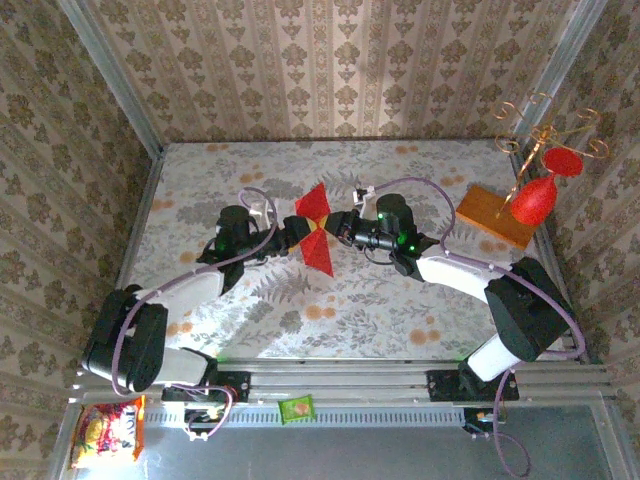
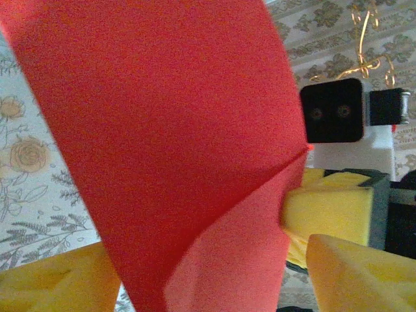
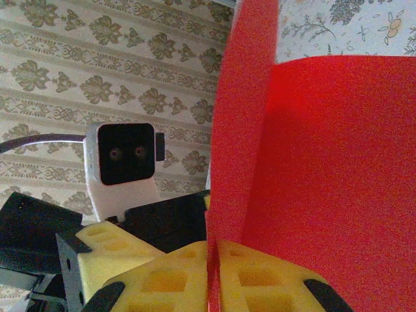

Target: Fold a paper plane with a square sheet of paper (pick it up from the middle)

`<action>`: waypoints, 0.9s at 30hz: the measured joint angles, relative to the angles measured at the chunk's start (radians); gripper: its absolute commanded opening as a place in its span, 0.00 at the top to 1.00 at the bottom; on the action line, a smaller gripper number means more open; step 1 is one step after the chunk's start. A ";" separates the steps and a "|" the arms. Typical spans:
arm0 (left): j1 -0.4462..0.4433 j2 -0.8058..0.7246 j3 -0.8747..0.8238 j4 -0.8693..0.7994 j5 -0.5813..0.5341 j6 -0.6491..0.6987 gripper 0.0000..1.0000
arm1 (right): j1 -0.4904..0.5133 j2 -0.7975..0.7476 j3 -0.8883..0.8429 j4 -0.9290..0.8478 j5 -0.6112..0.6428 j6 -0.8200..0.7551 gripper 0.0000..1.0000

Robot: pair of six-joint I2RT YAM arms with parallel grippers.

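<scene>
Two claws meet at the creased square sheet of paper [image 1: 319,243] above the surface's [image 1: 400,305] middle: right claw [image 3: 209,265] pinches it, left claw [image 1: 297,237] gapes wide astride the upright sheet

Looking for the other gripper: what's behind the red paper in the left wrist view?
Past the right edge of the square sheet of paper, a yellow pad of the right gripper and its wrist camera show. The sheet hides that gripper's other pad.

Creased red paper [image 2: 175,130] stands between the left pincer's [image 2: 208,266] spread yellow fingers [image 2: 52,279], its edge pinched by the right pincer [image 2: 302,211].
</scene>
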 measured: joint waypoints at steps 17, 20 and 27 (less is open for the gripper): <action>0.000 -0.023 0.001 -0.002 0.000 0.032 0.68 | -0.016 -0.009 -0.039 0.008 0.000 0.019 0.85; 0.000 -0.023 0.002 -0.002 0.001 0.034 0.73 | -0.016 -0.009 -0.039 0.008 0.000 0.019 0.85; 0.002 -0.023 0.002 -0.001 0.000 0.032 0.83 | -0.018 -0.009 -0.039 0.008 0.000 0.020 0.81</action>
